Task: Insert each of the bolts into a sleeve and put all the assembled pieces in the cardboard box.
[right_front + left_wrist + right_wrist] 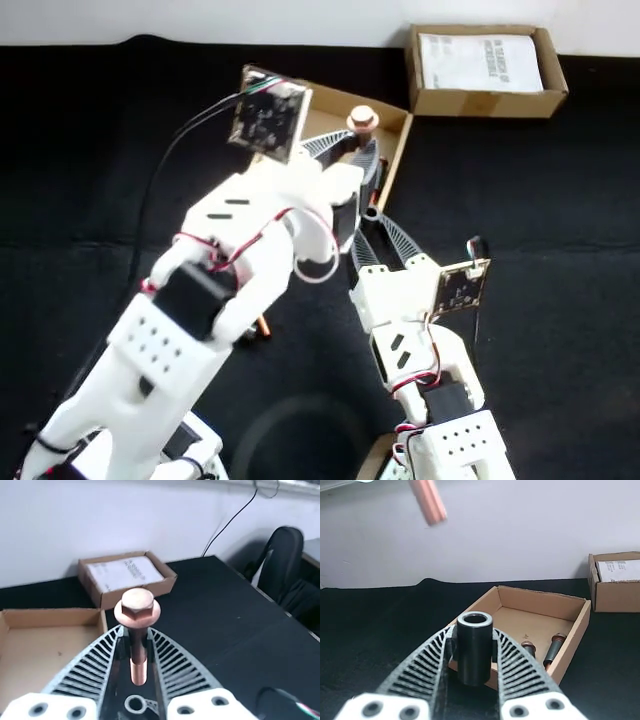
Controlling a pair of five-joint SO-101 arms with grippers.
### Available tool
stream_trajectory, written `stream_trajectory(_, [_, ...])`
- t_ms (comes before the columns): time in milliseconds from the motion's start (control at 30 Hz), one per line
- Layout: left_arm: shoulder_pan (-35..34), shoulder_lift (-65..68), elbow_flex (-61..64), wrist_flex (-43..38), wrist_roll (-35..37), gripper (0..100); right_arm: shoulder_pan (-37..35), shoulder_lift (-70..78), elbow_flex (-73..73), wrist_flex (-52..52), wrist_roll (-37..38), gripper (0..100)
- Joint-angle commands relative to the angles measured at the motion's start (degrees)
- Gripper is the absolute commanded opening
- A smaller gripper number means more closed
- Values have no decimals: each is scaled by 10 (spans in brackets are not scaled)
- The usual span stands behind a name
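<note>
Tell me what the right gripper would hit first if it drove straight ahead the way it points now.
Most likely the white wall at the back, straight beyond the right gripper and its held sleeve. The bolt hangs above that line. Depth is unclear.

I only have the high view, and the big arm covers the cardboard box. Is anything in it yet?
Observer: Yes. The right wrist view shows two assembled pieces lying side by side in the cardboard box.
Operator: What do the right jaws hold?
Observer: A dark sleeve, upright, with its open end up.
Operator: Is the bolt in it?
Observer: No, its tip is well apart from the sleeve's opening.
</note>
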Motion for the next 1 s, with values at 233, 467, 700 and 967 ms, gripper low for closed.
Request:
stream_trajectory(233, [22, -82, 118, -15, 0, 8, -3, -6, 67, -13, 6, 6])
stream_trajectory(467, [22, -82, 167, -83, -1, 8, -4, -6, 66, -13, 6, 6])
stream_trajectory(700, [44, -81, 167, -132, -35, 8, -4, -6, 66, -12, 6, 6])
stream_trajectory(967, [50, -80, 169, -140, -85, 8, -2, -6, 66, -12, 5, 6])
